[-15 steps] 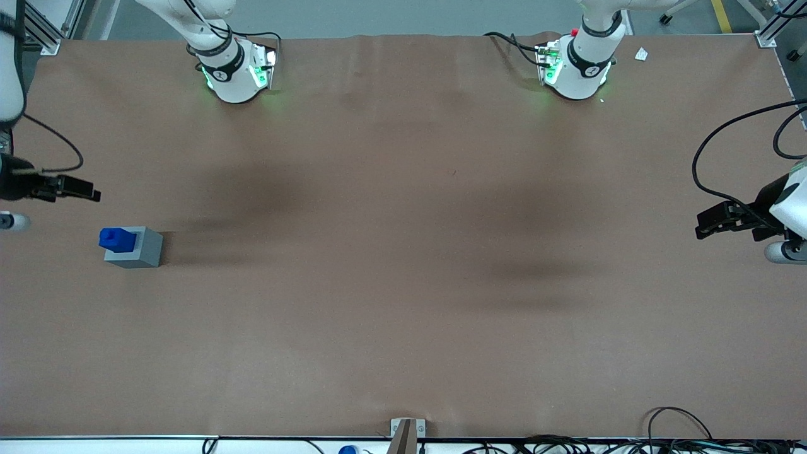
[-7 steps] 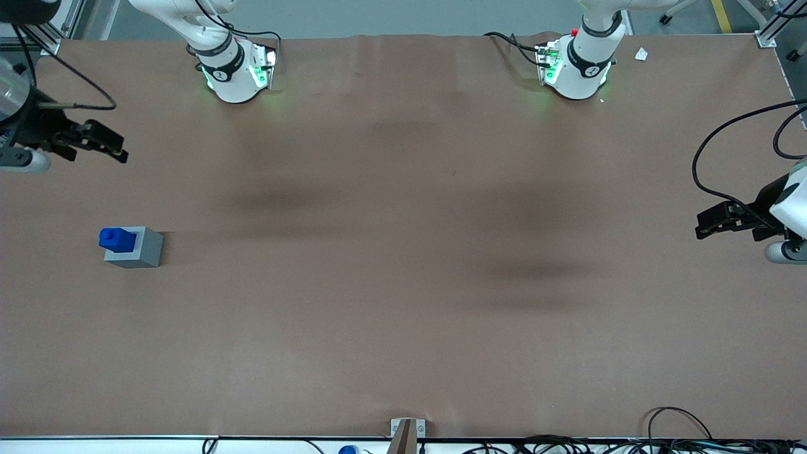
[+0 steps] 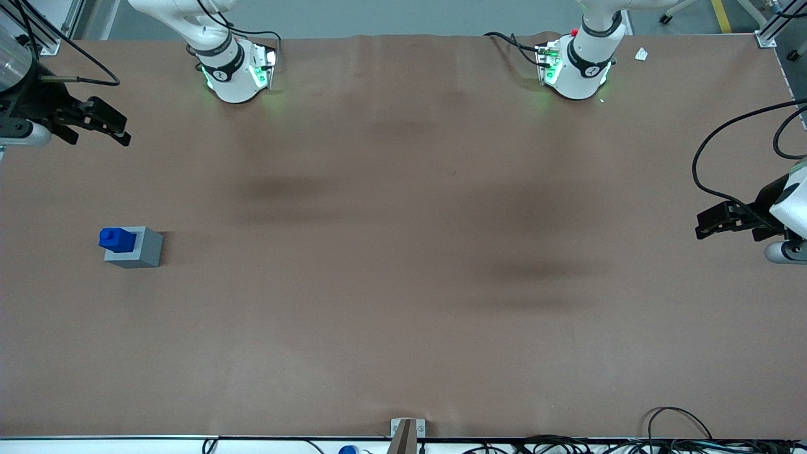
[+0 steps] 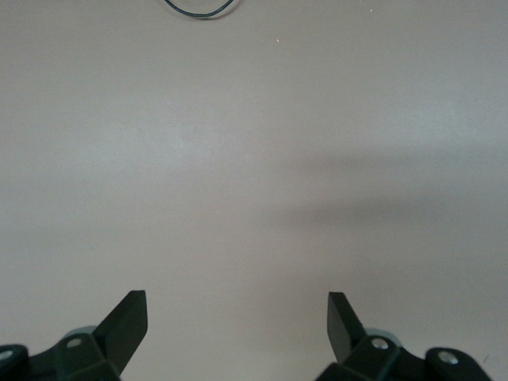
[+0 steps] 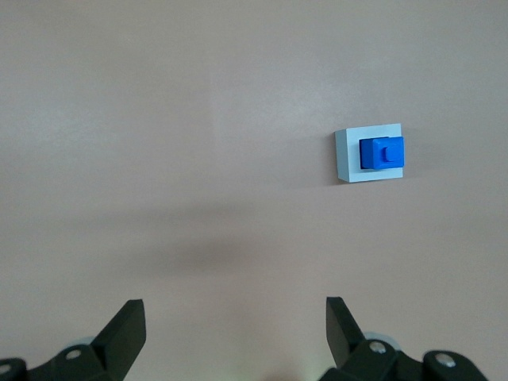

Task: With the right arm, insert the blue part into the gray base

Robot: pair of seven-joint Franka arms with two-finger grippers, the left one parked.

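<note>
The blue part (image 3: 116, 238) sits in the top of the gray base (image 3: 140, 247), its stub pointing up, on the brown table toward the working arm's end. Both also show in the right wrist view: the blue part (image 5: 382, 152) seated in the gray base (image 5: 347, 156). My right gripper (image 3: 112, 129) is open and empty, raised well above the table and farther from the front camera than the base, apart from it. In the right wrist view the gripper (image 5: 235, 317) has its jaws spread wide with only bare table between them.
The two arm bases (image 3: 234, 72) (image 3: 577, 66) stand at the table's edge farthest from the front camera. A metal bracket (image 3: 406, 430) and cables (image 3: 668, 435) lie along the edge nearest it. A small white scrap (image 3: 641, 55) lies near the parked arm's base.
My right gripper has risen and drawn away from the base, moving farther from the front camera. The blue part and gray base have not moved.
</note>
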